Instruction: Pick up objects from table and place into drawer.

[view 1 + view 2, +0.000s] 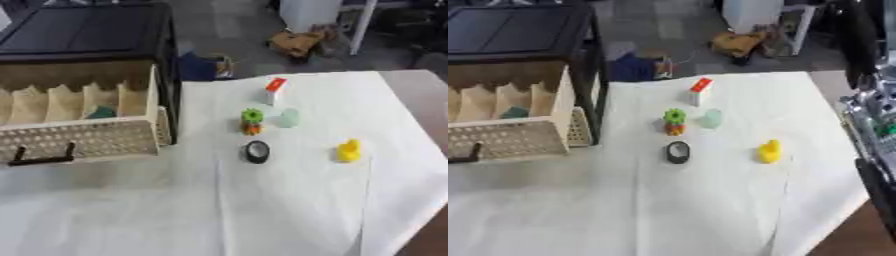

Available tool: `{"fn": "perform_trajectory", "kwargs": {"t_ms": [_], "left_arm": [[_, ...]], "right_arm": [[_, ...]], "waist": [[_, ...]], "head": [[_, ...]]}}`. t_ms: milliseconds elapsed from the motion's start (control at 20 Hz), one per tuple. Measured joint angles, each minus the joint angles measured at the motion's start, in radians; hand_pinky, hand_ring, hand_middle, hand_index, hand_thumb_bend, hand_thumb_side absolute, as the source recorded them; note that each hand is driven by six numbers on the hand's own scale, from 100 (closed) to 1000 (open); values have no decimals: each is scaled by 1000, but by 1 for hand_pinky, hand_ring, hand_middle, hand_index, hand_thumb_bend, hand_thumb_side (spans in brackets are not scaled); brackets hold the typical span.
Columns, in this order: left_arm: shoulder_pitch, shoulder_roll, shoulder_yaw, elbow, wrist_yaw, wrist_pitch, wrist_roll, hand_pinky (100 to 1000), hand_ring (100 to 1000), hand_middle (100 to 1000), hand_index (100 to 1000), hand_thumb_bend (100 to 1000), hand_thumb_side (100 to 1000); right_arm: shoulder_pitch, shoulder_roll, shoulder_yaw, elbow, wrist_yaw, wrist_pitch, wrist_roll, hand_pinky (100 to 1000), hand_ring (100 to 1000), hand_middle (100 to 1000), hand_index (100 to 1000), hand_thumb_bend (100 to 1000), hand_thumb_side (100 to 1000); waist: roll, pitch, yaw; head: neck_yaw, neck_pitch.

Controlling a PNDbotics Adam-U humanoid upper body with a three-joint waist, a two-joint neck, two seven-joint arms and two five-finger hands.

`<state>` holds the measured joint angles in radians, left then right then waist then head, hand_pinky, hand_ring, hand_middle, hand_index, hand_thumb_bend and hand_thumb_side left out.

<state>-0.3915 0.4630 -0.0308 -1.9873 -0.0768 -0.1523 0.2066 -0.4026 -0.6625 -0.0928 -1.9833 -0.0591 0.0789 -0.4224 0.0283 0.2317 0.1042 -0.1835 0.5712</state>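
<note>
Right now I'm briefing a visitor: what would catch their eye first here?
Probably the yellow duck-shaped toy, bright against the white table cover, right of a black round object. Next, the open cream drawer at the left, pulled out from a black cabinet.

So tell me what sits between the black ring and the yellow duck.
Nothing: only bare white cloth lies between the black ring and the yellow duck, seen clearly in the left eye view.

Open cream drawer (105, 137) at left, yellow duck (349, 150), black roll (256, 151), green-orange toy (252, 121), red-white box (276, 90)
</note>
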Motion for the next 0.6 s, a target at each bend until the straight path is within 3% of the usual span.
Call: {"fn": "perform_trajectory", "kwargs": {"t_ms": [250,350,600], "left_arm": [[36,92,0,0,-60,-72,-6,195,292,419,663,100,1000],[54,123,0,0,-87,-100,-23,201,298,428,679,100,1000],[108,204,0,0,-158,-166,-86,252,351,472,762,100,1000]], "right_arm": [[55,9,-19,0,2,-72,-3,665,645,650,891,100,987],[79,12,-25,0,2,-100,3,670,649,653,894,100,1000],[118,21,-39,0,5,-170,25,675,651,657,906,239,1000]], "waist": [[6,3,-4],[10,3,-5],[21,3,-5]], "head": [[2,8],[6,8],[19,8]]}}
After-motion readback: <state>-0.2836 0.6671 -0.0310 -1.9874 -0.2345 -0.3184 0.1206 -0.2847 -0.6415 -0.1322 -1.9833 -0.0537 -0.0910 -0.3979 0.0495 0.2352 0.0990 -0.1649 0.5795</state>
